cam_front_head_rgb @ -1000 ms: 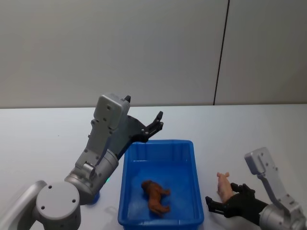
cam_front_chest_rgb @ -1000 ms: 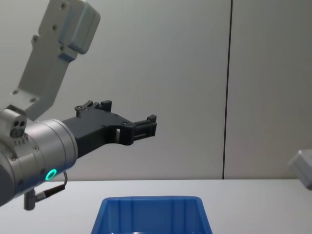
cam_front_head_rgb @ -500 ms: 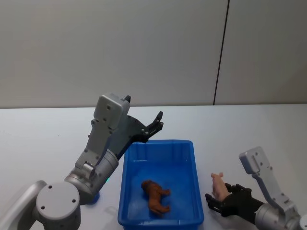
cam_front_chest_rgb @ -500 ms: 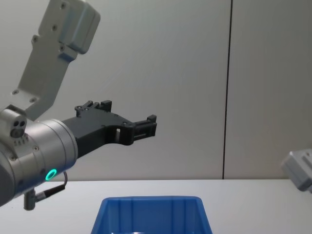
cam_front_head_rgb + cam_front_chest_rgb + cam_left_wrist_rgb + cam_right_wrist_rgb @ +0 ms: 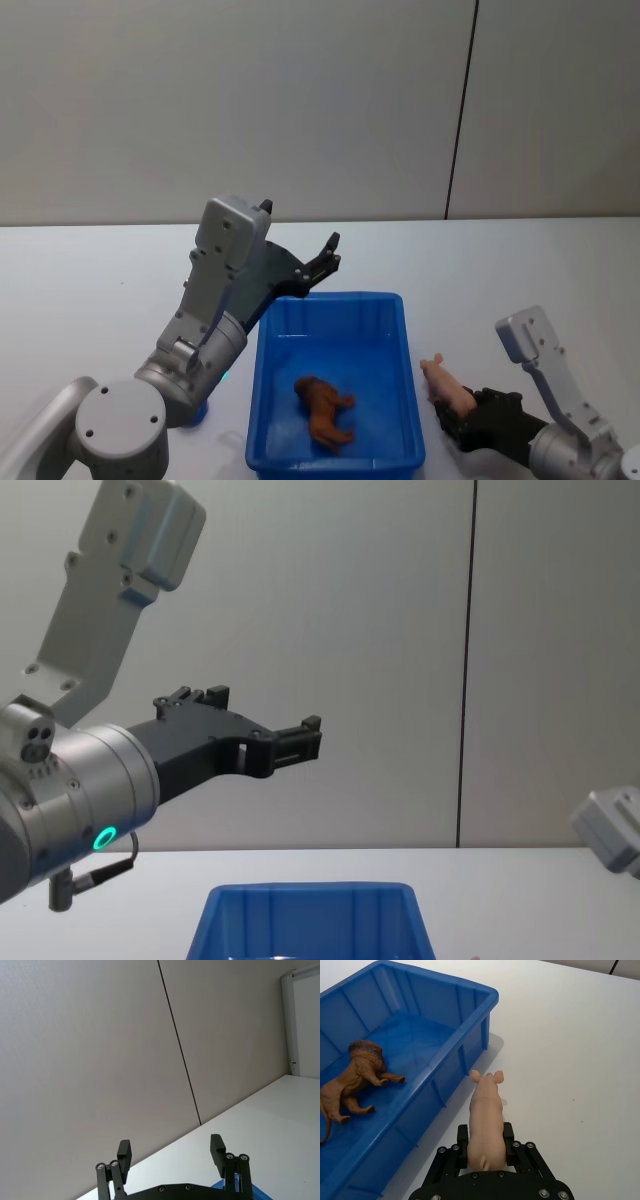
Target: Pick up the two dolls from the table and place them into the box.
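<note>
Leftmost, the left gripper (image 5: 330, 254) – raised high on its arm, over the far left corner of the blue bin (image 5: 335, 297) and well above the white table (image 5: 100, 280). Hangs with fingers spread wide and nothing between them, plain from the left wrist (image 5: 170, 1152) and side-on from the chest (image 5: 305, 736).

Next along, the blue bin itself, ribbed walls and thick rim (image 5: 470, 986), resting on the table (image 5: 570, 1035) with its long side running away from the robot; far wall low in the chest view (image 5: 310, 920). Holds the orange-brown lion doll (image 5: 322, 408) on its floor toward the near end, shaggy head (image 5: 365, 1052) and legs turned toward the right wall.

Further right, just beside that right wall and outside it, the pink pig doll (image 5: 445, 383) – clenched at its hindquarters (image 5: 486, 1115) by the right gripper (image 5: 450, 408), one finger on each flank (image 5: 485, 1142). Points snout-first away from the gripper, roughly along the bin wall. Cannot tell whether touching the table or just off it.

Far right in the chest view, the right arm's grey link (image 5: 610, 835) at the edge.
</note>
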`<state>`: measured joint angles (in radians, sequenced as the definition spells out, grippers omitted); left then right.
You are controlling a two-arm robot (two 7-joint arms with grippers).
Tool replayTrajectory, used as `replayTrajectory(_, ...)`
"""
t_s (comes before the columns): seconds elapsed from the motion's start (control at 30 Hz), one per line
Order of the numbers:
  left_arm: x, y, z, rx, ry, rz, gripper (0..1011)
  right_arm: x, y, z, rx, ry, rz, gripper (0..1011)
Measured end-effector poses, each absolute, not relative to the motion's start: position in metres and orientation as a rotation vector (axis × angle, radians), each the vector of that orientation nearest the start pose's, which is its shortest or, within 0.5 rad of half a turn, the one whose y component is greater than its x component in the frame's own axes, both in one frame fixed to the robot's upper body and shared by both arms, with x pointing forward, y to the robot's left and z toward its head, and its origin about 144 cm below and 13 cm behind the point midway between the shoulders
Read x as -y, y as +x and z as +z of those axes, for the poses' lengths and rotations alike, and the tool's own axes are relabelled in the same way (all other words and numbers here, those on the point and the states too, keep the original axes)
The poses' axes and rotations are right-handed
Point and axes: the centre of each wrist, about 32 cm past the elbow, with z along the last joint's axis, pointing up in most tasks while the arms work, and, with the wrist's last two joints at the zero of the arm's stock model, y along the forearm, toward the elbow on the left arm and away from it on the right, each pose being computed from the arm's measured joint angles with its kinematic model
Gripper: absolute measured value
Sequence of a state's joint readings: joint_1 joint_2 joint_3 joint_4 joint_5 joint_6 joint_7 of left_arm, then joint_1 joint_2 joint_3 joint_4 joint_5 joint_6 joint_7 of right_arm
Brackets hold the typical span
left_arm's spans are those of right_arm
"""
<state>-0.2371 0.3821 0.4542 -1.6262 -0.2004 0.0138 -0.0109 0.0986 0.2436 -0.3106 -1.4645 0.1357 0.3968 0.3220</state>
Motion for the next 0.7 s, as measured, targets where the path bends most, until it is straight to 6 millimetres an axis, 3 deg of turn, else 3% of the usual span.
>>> replayTrajectory(0.7,-0.198,0.492,1.204,0.268,0.061,1.124,1000,0.238,0.471,1.138,-0.156,-0.331,-1.055,383)
